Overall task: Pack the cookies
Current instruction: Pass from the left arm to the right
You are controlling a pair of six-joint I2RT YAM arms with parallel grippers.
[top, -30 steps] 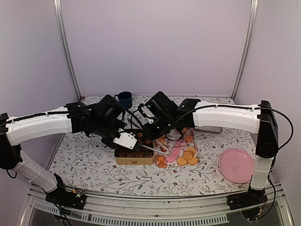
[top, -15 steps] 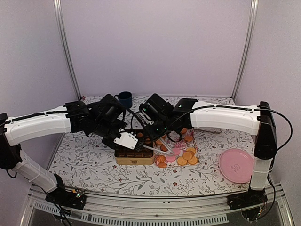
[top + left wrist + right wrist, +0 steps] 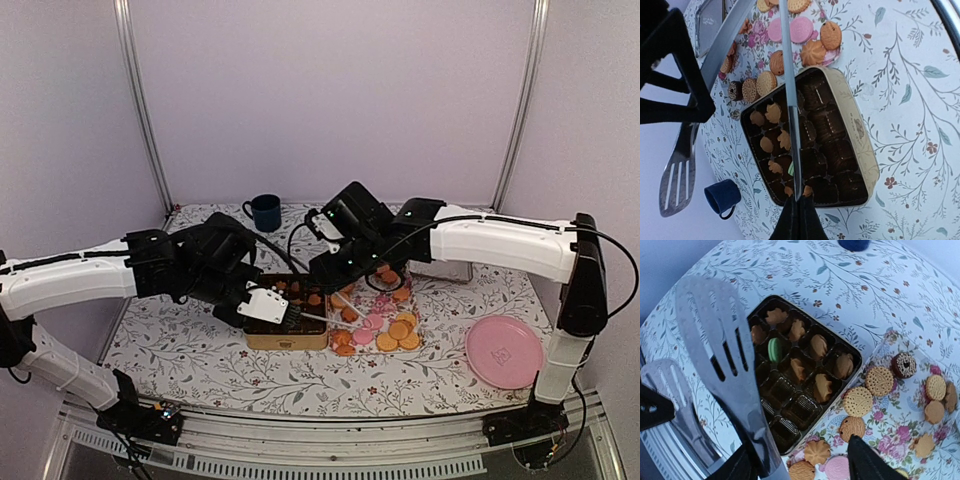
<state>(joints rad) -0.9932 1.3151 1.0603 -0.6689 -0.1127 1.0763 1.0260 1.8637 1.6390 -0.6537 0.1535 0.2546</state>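
Left fingers point(image 3: 789, 222) pressed together on a thin metal strip point(image 3: 790, 100); right fingers point(image 3: 865, 462) spread above the gold tin point(image 3: 860, 135).
Cookies point(image 3: 817, 346) fill some cups inside the tin, and more lie loose just right of it. Slotted tongs point(image 3: 715, 355) rise beside one right finger; how they are gripped I cannot tell. To pack well, I judge each cookie should travel level over an empty cup and be lowered inside its walls before release, with the two arms of the tongs kept from crossing. The right wrist view shows one green cookie plainly. Only the top view shows the pink plate point(image 3: 503, 352), well right of the tin.
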